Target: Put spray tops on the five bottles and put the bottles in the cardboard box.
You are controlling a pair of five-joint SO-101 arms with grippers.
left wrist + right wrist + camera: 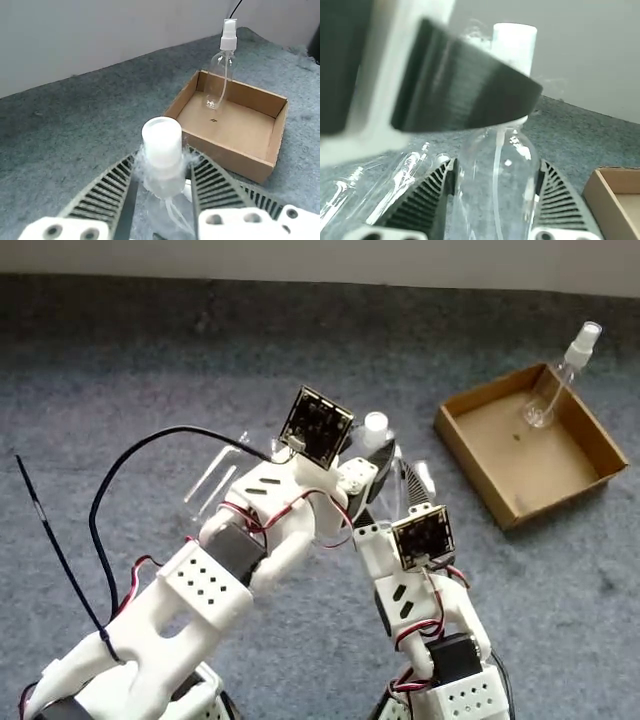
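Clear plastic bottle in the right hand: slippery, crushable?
Likely light: the clear plastic bottle looks empty apart from its thin tube. Its smooth, rounded wall may twist or slip between the right hand's ribbed fingers. Probably thin-walled, so hard squeezing could dent it.

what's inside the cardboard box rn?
One clear bottle with its spray top on, standing by the far wall of the cardboard box. Rest of the floor looks bare, bar a small dark speck. The strip right behind the near wall is hidden.

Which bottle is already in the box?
The sprayer-topped bottle standing in the cardboard box. The held bottle is outside it; the other bottles lie on the carpet.
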